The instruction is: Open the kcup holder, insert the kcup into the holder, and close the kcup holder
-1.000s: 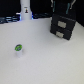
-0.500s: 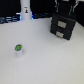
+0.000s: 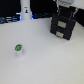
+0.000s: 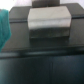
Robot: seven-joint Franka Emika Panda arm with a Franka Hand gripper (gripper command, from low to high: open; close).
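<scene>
Exterior view, kcup holder: the black boxy kcup holder (image 3: pixel 63 25) stands on the white tabletop (image 3: pixel 47 57) toward the exterior view's right, far side; two stacked drawer fronts face the camera and both look pushed in
Exterior view, end effector: the end effector (image 3: pixel 64 6) sits at the top edge of the picture, directly over the kcup holder and close to its top; its tips are too blurred and cropped to tell whether they are apart or together
Exterior view, kcup: the kcup (image 3: pixel 18 50), white with a green top, stands upright on the tabletop toward the exterior view's left, well apart from the kcup holder
Exterior view, robot base: the white base column of a robot arm stands at the far edge, left of the kcup holder
Wrist view, kcup holder: a dark, flat black surface (image 4: pixel 45 60) fills most of the picture, very blurred
Wrist view, end effector: a grey block (image 4: pixel 49 24), seemingly part of the end effector, hangs close over the black surface; its state cannot be told here either
Wrist view, edge: a teal patch (image 4: pixel 4 27) shows at one side, unidentifiable
</scene>
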